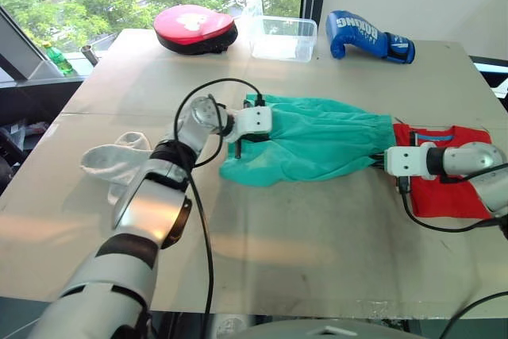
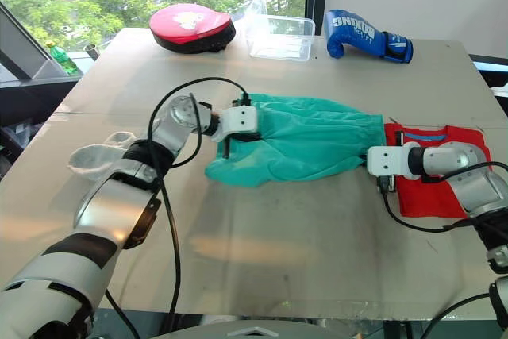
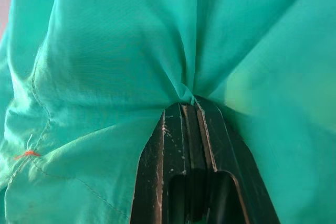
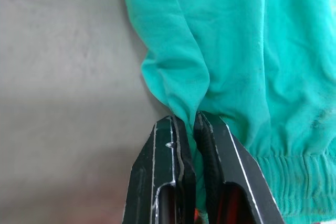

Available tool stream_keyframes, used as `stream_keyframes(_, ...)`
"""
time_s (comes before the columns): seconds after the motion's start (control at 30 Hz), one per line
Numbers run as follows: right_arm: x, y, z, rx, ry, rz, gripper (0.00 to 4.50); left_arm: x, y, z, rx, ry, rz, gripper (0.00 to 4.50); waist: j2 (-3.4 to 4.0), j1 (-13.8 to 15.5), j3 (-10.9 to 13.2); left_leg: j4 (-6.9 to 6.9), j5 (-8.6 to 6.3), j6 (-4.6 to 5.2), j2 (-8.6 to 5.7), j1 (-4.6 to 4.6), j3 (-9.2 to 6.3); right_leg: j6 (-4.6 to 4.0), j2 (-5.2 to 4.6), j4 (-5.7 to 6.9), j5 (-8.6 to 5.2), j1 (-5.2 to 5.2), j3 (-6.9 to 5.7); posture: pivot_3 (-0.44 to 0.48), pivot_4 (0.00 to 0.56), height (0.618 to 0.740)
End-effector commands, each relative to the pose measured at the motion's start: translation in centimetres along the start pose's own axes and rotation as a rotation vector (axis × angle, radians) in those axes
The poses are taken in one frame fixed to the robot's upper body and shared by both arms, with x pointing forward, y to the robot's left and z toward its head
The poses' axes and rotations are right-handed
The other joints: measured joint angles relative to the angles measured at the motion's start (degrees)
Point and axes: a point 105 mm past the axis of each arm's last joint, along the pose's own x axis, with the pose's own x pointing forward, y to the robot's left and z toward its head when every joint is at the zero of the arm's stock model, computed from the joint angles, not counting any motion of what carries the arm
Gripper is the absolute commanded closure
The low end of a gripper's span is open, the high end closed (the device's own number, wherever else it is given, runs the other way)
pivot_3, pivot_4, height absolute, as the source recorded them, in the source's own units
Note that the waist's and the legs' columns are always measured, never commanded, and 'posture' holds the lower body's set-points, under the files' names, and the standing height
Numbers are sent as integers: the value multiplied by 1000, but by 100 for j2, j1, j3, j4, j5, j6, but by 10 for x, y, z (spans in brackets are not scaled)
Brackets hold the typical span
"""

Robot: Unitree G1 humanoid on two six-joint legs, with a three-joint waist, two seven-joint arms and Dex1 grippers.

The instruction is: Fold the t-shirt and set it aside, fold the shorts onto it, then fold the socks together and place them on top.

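The teal-green shorts (image 1: pixel 317 144) lie bunched across the middle of the table. My left gripper (image 3: pixel 188 106) is shut on a pinch of the shorts' fabric at their left end; in the head view the left gripper (image 1: pixel 266 123) sits over that end. My right gripper (image 4: pixel 189 121) is shut on a fold of the shorts near the gathered waistband (image 4: pixel 299 182), at their right end (image 1: pixel 379 160). The red t-shirt (image 1: pixel 444 188) lies folded under my right forearm, blue neck band showing. The grey socks (image 1: pixel 115 160) rest left of my left arm.
At the table's far edge sit a red-pink round pad (image 1: pixel 194 28), a clear plastic box (image 1: pixel 282 37) and a blue boxing glove (image 1: pixel 369 40). The table's front half (image 1: pixel 317 252) is bare wood. Black cables loop from both wrists.
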Motion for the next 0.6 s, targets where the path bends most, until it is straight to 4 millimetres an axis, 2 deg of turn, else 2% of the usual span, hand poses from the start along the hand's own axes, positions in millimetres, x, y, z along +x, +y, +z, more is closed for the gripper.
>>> stream_keyframes(0.03, -6, -12, 6, -46, -51, -64, 4500, -2, -36, -36, -107, 103, -130, 4422, 1, -3, -1, -3, 0, 0, 0, 8, 7, 0, -1, 1, 0, 3, 7, 0, 150, 735)
stream_keyframes(0.1, -9, -13, 4, -57, -46, -68, 4500, -4, -38, -35, -112, 99, -114, 4422, 4, 7, -2, -12, 0, 0, 0, 31, 19, 0, -5, 1, 0, 18, 13, 0, 150, 735)
stream_keyframes(0.17, -14, -11, 1, -41, -41, -67, 3720, -4, -31, -34, -111, 89, -50, 4500, 5, 9, -3, -20, 0, 0, -1, 52, 27, 0, -9, -2, 0, 32, 18, 0, 150, 735)
stream_keyframes(0.27, -30, -8, -4, 25, -39, -117, 2490, 0, -5, -19, -121, 17, 124, 4500, 9, 90, -5, -24, 0, 0, 5, 53, 29, 1, -16, -4, 0, 33, 19, 0, 150, 735)
stream_keyframes(0.3, -36, -8, -3, 73, -54, -149, 1908, 1, 2, -14, -117, -6, 169, 4500, 9, 123, -5, -24, 0, 1, 4, 51, 28, 1, -20, -4, 0, 34, 18, 0, 150, 735)
stream_keyframes(0.33, -42, -8, -1, 131, -77, -181, 1299, 1, 8, -8, -103, -30, 212, 4500, 8, 125, -5, -24, 0, 1, 3, 48, 27, 2, -24, -6, 0, 34, 17, 0, 150, 735)
stream_keyframes(0.43, -55, 9, 13, 455, -170, -217, 51, -1, 27, 8, -102, -96, 314, 4500, 6, 179, -3, -25, 0, 1, -1, 43, 23, 2, -29, -7, 1, 34, 16, 0, 150, 735)
stream_keyframes(0.53, -59, 31, 36, 780, -272, -220, 51, -5, 39, 19, -100, -137, 363, 4500, 2, 221, 0, -30, -1, 0, 0, 36, 15, 2, -32, -11, 1, 31, 15, 0, 150, 735)
stream_keyframes(0.6, -52, 50, 47, 999, -293, -214, 51, -9, 46, 29, -96, -175, 378, 4500, -1, 221, 2, -38, -1, 0, 0, 30, 7, 2, -37, -15, 1, 29, 16, 0, 150, 735)
